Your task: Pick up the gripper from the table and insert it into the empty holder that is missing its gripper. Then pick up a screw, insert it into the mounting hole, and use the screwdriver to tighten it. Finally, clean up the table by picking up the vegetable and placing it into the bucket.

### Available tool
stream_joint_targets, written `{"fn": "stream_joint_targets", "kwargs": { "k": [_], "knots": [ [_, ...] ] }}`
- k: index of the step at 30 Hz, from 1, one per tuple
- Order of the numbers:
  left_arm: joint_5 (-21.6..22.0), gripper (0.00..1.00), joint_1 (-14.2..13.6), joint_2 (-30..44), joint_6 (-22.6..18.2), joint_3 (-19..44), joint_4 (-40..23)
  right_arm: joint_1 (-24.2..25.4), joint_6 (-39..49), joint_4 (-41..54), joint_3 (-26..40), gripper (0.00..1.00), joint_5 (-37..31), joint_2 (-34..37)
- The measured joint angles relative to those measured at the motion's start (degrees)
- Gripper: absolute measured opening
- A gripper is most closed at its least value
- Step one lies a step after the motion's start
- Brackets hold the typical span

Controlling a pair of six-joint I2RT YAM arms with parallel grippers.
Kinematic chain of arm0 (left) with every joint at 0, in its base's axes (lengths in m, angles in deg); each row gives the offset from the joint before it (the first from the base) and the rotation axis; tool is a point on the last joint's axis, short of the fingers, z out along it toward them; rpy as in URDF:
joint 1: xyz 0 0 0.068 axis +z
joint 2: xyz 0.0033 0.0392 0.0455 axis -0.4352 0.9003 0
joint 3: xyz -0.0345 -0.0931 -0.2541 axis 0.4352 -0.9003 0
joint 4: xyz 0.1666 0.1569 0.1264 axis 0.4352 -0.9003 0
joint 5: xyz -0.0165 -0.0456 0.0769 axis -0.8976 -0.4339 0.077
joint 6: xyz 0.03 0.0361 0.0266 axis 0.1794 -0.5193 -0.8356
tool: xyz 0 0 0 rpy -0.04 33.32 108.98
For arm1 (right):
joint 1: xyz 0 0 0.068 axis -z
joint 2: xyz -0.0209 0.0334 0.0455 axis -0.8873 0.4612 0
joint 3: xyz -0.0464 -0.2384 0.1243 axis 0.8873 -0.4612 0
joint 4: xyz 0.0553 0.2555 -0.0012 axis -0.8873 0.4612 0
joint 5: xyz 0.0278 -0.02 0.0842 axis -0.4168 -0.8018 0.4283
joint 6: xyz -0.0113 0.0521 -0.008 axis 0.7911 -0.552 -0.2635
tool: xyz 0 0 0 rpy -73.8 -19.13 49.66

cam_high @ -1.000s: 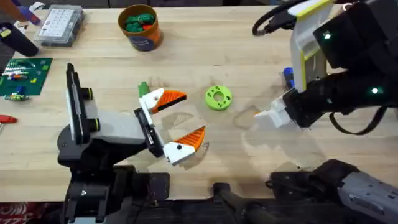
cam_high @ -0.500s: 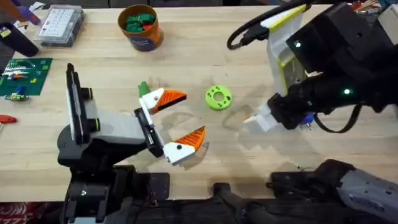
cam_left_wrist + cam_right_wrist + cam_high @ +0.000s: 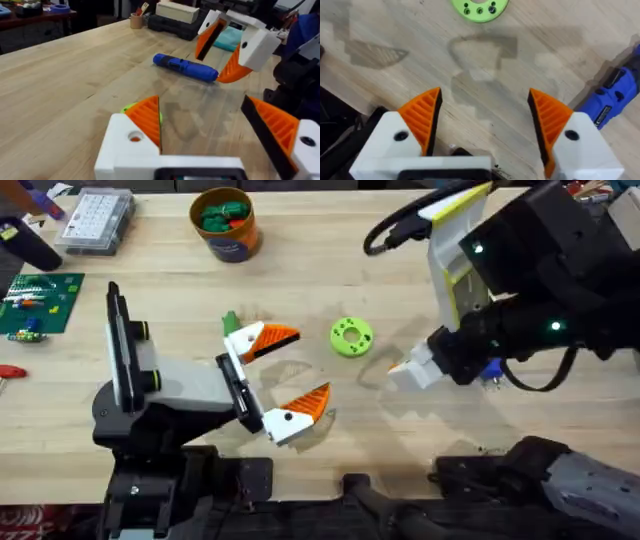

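At upper left of the overhead frame, a clear plastic compartment box (image 3: 97,220) shows a white sheet with printed rows, unreadable. Just right of it, the small round orange-brown bucket (image 3: 226,224) has a dark blue label, text not legible, and holds green pieces with a red one. Green circuit board (image 3: 38,303) at left edge. Wooden tabletop (image 3: 330,290). Green round disc with holes (image 3: 351,337) mid-frame. Left gripper (image 3: 283,383) jaws spread, empty. Right gripper (image 3: 483,121) jaws spread, empty, over bare wood. Blue pen-shaped screwdriver (image 3: 612,95) lies flat at right, beside the right gripper.
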Motion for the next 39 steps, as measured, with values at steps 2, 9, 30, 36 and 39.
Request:
{"fn": "stream_joint_targets", "kwargs": {
  "k": [2, 9, 30, 36, 39],
  "knots": [
    [0.00, 0.993, 0.00, 0.00, 0.00, 0.00, 0.00, 0.00, 0.00, -0.01, 0.00, 0.978, 0.00, 0.11],
    [0.00, 0.993, 0.00, 0.00, 0.00, 0.00, 0.00, -0.04, -0.30, -2.23, -0.02, 0.978, 0.00, 3.53],
    [0.00, 0.993, 0.00, 0.00, 0.00, 0.00, 0.00, -0.06, -2.49, -13.95, -0.09, 0.978, 0.02, 16.07],
    [0.00, 0.993, 0.00, 0.00, 0.00, 0.00, 0.00, -0.04, -2.75, -15.33, -0.04, 0.978, 0.00, 19.68],
    [0.00, 0.993, 0.00, 0.00, 0.00, 0.00, 0.00, -0.04, -2.75, -16.25, 0.38, 0.978, 0.00, 21.59]
  ]
}}
